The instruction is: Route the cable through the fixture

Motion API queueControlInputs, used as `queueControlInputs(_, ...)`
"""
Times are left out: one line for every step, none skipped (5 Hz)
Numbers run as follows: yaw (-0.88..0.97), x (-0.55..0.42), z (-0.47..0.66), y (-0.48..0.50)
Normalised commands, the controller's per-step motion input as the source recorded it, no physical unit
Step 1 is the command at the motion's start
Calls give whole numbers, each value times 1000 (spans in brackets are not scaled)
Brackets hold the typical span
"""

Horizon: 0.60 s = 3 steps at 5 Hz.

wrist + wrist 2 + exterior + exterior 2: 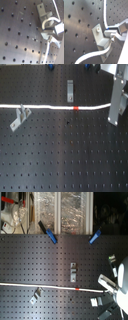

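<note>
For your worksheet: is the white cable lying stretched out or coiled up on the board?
Stretched out. In the first exterior view the cable runs in one nearly straight line across the perforated board, red band partway along, no loops.

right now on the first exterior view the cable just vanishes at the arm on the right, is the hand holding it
observer: yes, in the second wrist view the hand looks closed on the cable.
operator: any fixture near it
observer: a grey bracket sits right beside the fingertips, and the cable curves past its base.
operator: anything else hidden behind the arm
observer: the second exterior view shows only the one bracket by the hand, just below it.
</note>
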Motion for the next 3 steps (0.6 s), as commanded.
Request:
queueControlInputs(-300, -105, 198, 57)
queueControlInputs(0, -51, 5, -226)
queueControlInputs(69, 93, -233, -437)
